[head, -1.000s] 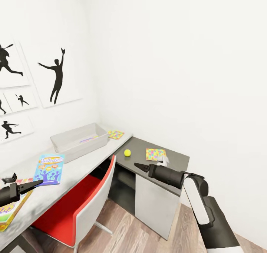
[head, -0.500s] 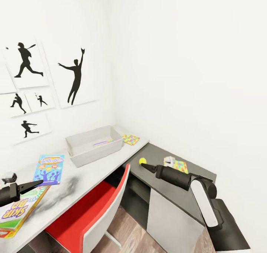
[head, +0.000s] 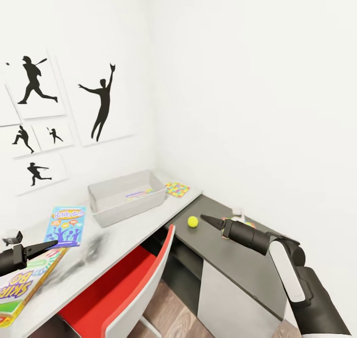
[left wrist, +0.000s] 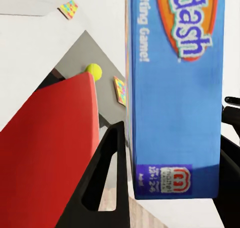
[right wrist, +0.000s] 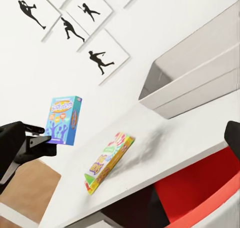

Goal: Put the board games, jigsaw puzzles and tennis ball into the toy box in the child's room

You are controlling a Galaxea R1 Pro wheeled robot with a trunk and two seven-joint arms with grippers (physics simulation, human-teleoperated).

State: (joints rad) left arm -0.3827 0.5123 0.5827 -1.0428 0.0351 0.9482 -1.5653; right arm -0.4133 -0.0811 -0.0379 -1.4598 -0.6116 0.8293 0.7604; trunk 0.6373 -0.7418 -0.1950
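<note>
Blue board game (left wrist: 175, 87) clamped in left claw (left wrist: 170, 183) above table edge (head: 114, 263); right claw's (head: 208, 220) opening unclear.

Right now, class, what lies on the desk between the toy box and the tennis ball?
In the head view, one jigsaw puzzle lies between the toy box and the tennis ball, beside the box.

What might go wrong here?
The left hand grips the blue board game by one edge only, so it may slip. The Skip-Bo board game lies near the table edge; a hard push might knock it off. The right hand could set the nearby tennis ball rolling.
</note>
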